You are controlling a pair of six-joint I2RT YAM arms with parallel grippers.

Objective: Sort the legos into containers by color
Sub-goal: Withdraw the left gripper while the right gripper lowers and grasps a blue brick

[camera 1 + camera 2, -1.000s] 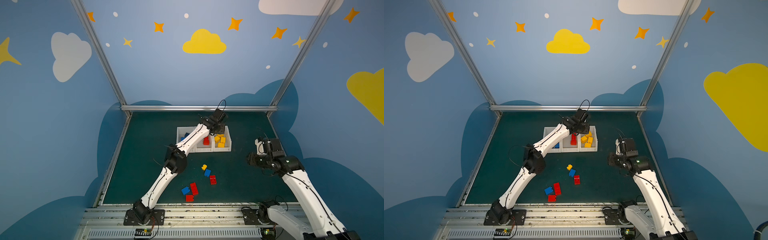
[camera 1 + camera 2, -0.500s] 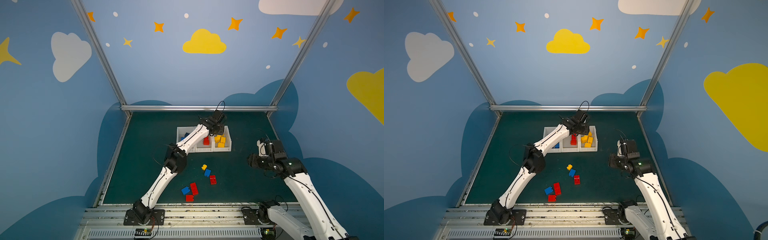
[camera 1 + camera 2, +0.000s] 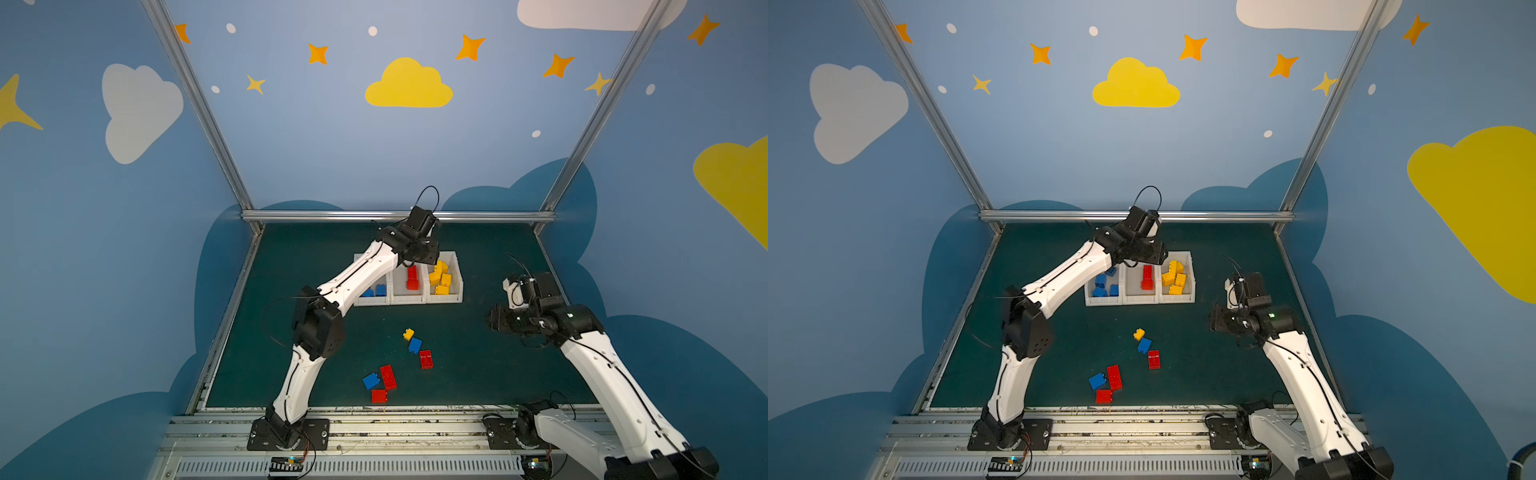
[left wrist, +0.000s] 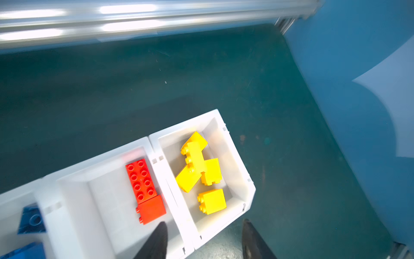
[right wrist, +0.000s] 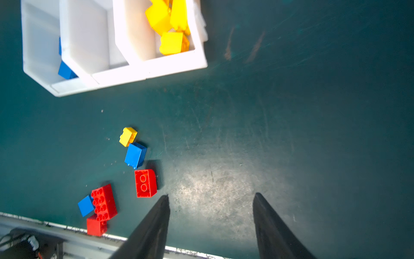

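Three white bins stand in a row at the back of the green mat, holding blue, red and yellow legos. My left gripper hangs open above the wall between the red and yellow bins, holding nothing; in a top view the left gripper is mostly hidden by its wrist. Loose on the mat lie a yellow lego, a blue one, a red one, and a cluster of red and blue. My right gripper is open, right of them.
The front rail runs just beside the red and blue cluster. An aluminium bar crosses behind the bins. Blue walls close in the mat on both sides.
My left gripper has opened and risen from the yellow bin. The right gripper's jaws have spread wider, and that arm has hardly shifted.
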